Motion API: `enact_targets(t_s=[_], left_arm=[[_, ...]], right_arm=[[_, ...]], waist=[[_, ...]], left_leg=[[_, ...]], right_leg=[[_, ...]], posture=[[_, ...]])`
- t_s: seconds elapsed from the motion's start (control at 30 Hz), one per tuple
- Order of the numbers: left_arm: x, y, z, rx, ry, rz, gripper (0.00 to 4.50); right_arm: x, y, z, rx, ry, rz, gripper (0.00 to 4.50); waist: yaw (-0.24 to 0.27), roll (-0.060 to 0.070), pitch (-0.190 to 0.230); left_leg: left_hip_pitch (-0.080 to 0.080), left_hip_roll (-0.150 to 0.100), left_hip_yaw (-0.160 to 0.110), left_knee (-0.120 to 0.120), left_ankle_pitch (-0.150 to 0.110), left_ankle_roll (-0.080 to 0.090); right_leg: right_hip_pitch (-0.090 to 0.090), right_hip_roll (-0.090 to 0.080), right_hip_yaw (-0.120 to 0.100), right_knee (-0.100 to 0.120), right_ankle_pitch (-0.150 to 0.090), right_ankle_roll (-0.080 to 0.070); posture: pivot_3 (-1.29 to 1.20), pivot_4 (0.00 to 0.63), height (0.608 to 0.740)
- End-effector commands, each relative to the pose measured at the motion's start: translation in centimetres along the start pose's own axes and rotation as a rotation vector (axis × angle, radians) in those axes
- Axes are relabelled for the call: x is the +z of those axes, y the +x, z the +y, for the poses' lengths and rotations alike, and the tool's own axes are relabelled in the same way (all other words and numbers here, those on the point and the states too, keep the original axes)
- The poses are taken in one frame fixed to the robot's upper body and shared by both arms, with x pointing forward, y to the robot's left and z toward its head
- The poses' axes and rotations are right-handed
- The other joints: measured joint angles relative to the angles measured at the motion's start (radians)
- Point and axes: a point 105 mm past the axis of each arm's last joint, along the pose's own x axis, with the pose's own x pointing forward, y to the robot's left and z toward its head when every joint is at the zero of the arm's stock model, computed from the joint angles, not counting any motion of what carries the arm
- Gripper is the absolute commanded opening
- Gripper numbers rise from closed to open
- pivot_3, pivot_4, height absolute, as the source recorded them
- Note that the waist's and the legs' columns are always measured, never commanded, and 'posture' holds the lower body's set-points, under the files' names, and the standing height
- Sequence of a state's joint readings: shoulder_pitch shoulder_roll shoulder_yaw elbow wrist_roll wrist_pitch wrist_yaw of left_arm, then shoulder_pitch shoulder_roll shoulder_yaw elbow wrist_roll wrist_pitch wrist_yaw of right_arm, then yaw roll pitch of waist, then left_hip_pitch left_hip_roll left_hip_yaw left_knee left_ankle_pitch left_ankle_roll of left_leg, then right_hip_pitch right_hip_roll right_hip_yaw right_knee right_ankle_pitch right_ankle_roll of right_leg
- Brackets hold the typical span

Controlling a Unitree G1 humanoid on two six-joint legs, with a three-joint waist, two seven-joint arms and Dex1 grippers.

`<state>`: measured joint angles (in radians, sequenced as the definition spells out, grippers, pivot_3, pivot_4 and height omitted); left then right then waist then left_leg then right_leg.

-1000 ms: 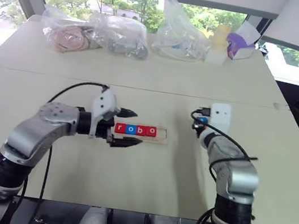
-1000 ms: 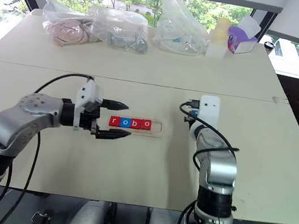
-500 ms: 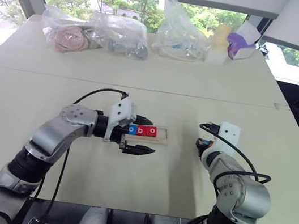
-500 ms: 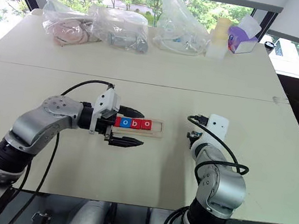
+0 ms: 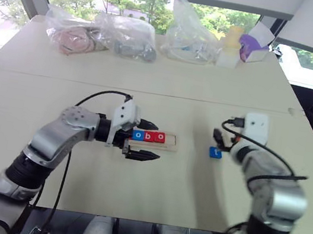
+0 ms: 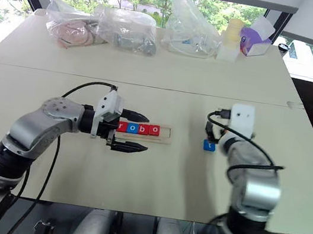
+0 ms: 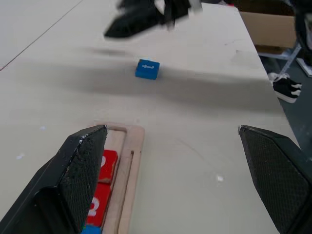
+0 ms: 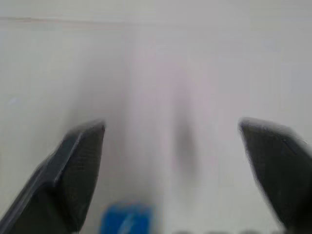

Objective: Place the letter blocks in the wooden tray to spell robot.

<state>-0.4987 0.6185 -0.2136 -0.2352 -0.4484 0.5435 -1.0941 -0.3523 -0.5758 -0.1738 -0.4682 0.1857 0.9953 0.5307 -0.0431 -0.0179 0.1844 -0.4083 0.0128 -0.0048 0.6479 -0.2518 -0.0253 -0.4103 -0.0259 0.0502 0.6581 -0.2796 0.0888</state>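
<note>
1. The wooden tray (image 6: pixel 145 131) lies near the middle of the table (image 6: pixel 152 179), its long side running from 9 to 3 o'clock.
2. Four letter blocks show in the tray: a red one (image 6: pixel 122 127), a blue one (image 6: pixel 132 128) and two more red ones; the slot at the tray's 3 o'clock end is bare wood.
3. The left gripper (image 6: pixel 132 131) sits at the tray's 9 o'clock end, fingers spread wide, one beyond the tray and one on the near side, holding nothing.
4. A blue block (image 6: pixel 209 145) marked "t" lies flat on the table, well apart from the tray at its 3 o'clock side.
5. The right gripper (image 8: pixel 181 161) hovers just by that blue block, fingers spread, empty.
6. Plastic bags (image 6: pixel 102 27) line the table's far edge at 12 o'clock.
</note>
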Motion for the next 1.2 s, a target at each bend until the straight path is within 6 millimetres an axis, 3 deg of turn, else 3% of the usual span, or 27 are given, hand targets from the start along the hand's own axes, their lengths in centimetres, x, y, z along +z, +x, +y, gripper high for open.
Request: enact_targets(t_s=[0.03, 0.13, 0.23, 0.53, 0.93, 1.03, 1.2], left_arm=[[1.2, -0.4, -0.7, -0.078, 0.061, 0.002, 4.5], [1.2, -0.9, -1.2, -0.134, 0.086, 0.034, 4.5], [1.2, -1.5, -1.5, -0.164, 0.115, 0.068, 4.5], [0.7, -2.2, -1.9, -0.129, 0.11, 0.101, 4.5], [-0.5, -2.5, -1.7, -0.071, 0.072, 0.12, 4.5], [-1.0, -2.7, -1.2, -0.045, 0.058, 0.134, 4.5], [-1.3, -3.3, -1.0, -0.022, 0.044, 0.148, 4.5]], right_arm=[[0.4, -1.0, 1.9, 0.423, -0.158, -0.095, 4.49], [-0.4, -0.3, -0.5, 0.474, -0.23, -0.064, 4.49], [-2.1, 0.1, -1.2, 0.579, -0.318, 0.009, 4.49], [-5.4, 0.2, -0.5, 0.763, -0.371, 0.123, 4.49], [-7.8, 1.8, -2.2, 0.715, -0.41, 0.171, 4.49], [-8.0, 2.2, -1.7, 0.739, -0.41, 0.159, 3.58], [-8.5, 2.2, -1.1, 0.779, -0.417, 0.16, 1.13]], waist=[[-0.001, -0.001, 0.0], [-0.004, 0.0, 0.001], [-0.002, 0.0, 0.001], [0.004, 0.0, 0.001], [0.0, 0.0, 0.001], [0.0, 0.0, 0.001], [-0.001, 0.0, 0.001]], left_leg=[[0.001, 0.0, -0.001, -0.001, 0.0, 0.0], [0.001, 0.003, 0.0, -0.001, -0.001, 0.001], [0.001, 0.003, 0.001, 0.0, -0.001, 0.001], [0.0, 0.002, 0.0, 0.001, -0.001, 0.001], [0.001, 0.003, 0.0, 0.002, -0.001, 0.001], [0.002, 0.003, 0.0, 0.003, 0.0, 0.001], [0.003, 0.003, 0.0, 0.003, 0.0, 0.001]], right_leg=[[0.002, 0.002, -0.001, -0.003, 0.0, 0.0], [0.003, 0.004, 0.0, -0.004, 0.0, 0.0], [0.002, 0.003, 0.001, -0.004, 0.001, -0.001], [0.002, -0.002, 0.0, -0.004, 0.001, 0.001], [0.003, -0.002, 0.001, -0.003, 0.002, 0.001], [0.004, -0.002, 0.001, -0.003, 0.002, 0.001], [0.005, -0.002, 0.001, -0.002, 0.002, 0.001]], posture=[[0.0, 0.15, 0.735], [0.0, 0.15, 0.735], [0.0, 0.15, 0.735], [0.0, 0.15, 0.735], [0.0, 0.15, 0.735], [0.0, 0.15, 0.735], [0.0, 0.15, 0.735]])
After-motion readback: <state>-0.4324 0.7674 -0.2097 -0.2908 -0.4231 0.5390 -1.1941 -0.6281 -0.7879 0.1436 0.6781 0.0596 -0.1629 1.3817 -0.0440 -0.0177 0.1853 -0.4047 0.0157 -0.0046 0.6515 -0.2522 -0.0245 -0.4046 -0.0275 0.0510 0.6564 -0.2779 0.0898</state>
